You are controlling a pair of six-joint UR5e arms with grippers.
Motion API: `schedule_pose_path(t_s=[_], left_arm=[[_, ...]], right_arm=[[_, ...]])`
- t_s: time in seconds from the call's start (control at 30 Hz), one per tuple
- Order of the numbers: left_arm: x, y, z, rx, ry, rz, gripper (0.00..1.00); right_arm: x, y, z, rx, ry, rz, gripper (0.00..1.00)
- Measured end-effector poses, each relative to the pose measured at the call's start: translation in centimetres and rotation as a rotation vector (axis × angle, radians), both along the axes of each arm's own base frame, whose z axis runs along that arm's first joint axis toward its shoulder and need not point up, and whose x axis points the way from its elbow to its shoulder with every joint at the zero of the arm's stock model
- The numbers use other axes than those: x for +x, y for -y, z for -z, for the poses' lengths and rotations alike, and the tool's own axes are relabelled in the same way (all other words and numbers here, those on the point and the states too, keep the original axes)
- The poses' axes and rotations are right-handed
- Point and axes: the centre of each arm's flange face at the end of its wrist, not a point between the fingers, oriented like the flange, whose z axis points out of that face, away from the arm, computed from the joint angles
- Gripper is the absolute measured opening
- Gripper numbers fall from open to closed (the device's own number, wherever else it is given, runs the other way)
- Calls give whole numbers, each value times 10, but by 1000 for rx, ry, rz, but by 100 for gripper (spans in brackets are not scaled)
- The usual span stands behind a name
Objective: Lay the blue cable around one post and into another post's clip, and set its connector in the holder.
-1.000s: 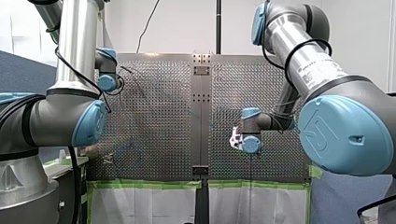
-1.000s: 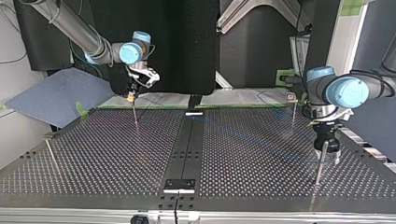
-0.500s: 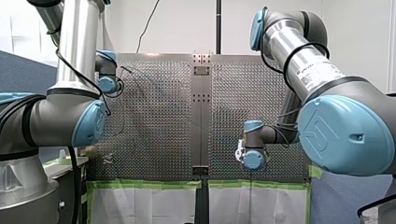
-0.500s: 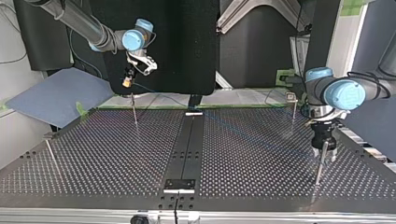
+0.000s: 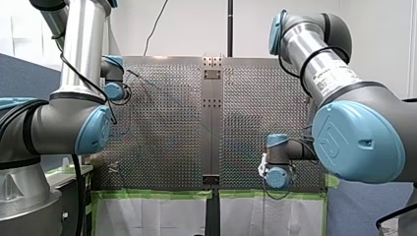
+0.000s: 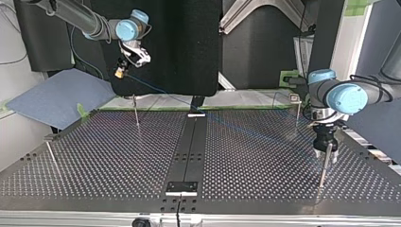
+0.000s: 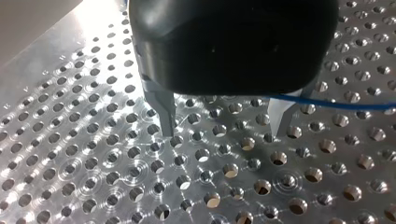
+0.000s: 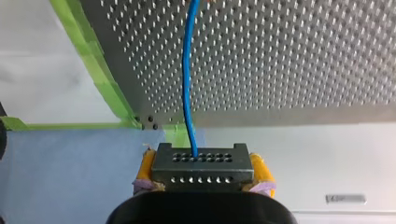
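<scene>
At the top view's left our right gripper (image 6: 120, 72) grips the connector (image 8: 201, 167), high over the far edge of the table (image 6: 94, 158). From it the blue cable (image 6: 156, 90) slants right and nearer, to our left gripper (image 6: 326, 156), fingers wide apart, close beside a post (image 6: 322, 172).

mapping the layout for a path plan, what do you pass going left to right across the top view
thin post by the edge → my right tool → second post → black centre strip → third post → my left tool
</scene>
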Motion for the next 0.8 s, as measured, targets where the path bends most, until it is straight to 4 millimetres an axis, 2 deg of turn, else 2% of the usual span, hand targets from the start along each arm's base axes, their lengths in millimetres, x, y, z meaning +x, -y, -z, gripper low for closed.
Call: schedule_pose_path(t_s=[0.6, 0.8], left_arm=[[0, -4, 0, 0, 0, -10, 100], [0, -4, 0, 0, 0, -10, 100]], right_arm=[[-71, -20, 22, 62, 8, 8, 0], [-87, -1, 20, 51, 36, 12, 0]])
